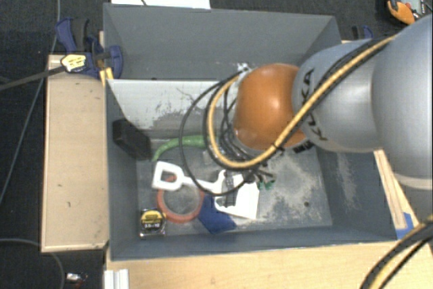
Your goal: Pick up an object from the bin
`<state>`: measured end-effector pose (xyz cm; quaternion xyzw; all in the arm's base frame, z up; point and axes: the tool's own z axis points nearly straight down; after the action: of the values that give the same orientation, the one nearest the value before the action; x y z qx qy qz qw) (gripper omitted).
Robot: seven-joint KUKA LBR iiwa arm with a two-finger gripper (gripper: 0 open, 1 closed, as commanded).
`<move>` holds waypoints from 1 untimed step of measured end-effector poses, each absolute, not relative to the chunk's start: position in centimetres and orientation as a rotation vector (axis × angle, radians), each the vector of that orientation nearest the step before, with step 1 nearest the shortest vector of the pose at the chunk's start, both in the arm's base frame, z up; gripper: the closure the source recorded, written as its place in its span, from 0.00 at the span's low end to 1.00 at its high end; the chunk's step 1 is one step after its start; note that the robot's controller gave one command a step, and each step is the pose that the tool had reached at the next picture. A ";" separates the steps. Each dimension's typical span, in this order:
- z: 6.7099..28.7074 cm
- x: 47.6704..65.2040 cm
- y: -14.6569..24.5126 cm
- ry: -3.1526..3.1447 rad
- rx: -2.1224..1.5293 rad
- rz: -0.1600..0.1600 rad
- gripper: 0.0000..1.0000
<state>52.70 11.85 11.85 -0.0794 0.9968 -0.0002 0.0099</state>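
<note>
**Low in the bin, no catch to be seen**

Camera view. We see the arm come in from the right, its orange wrist cover and looped cables hanging over the middle of the grey bin (216, 44). Below that cover the fingers (231, 185) reach down close to the bin floor. The cover and cables hide most of them, so we cannot tell whether they stand wide or narrow, and we see nothing held between them.

Nearest is a white flat piece (245, 204), just below and a little right of the fingers; whether they touch it we cannot say. A blue thing (215, 220) lies just below them, against the white piece. To their left and slightly lower lies an orange-red ring (180, 208), and directly left of them a white handle-shaped piece (166, 177) rests at the ring's upper edge. Further left and lower sits a yellow-and-black tape measure (152, 221). Up and to the left a green curved tube (180, 143) arcs toward a black block (132, 139), which is well apart from the fingers.

We judge this to be the descent or the grasp itself, with the white piece or the blue thing the likeliest target. Next we would want a firm close on one item alone, then a straight lift clear of the ring and the cables.
</note>
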 end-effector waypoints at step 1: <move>10.0 51.7 9.5 3.137 -0.174 0.000 0.00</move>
<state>51.67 9.51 9.99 -0.0554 0.9985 -0.0001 -0.0003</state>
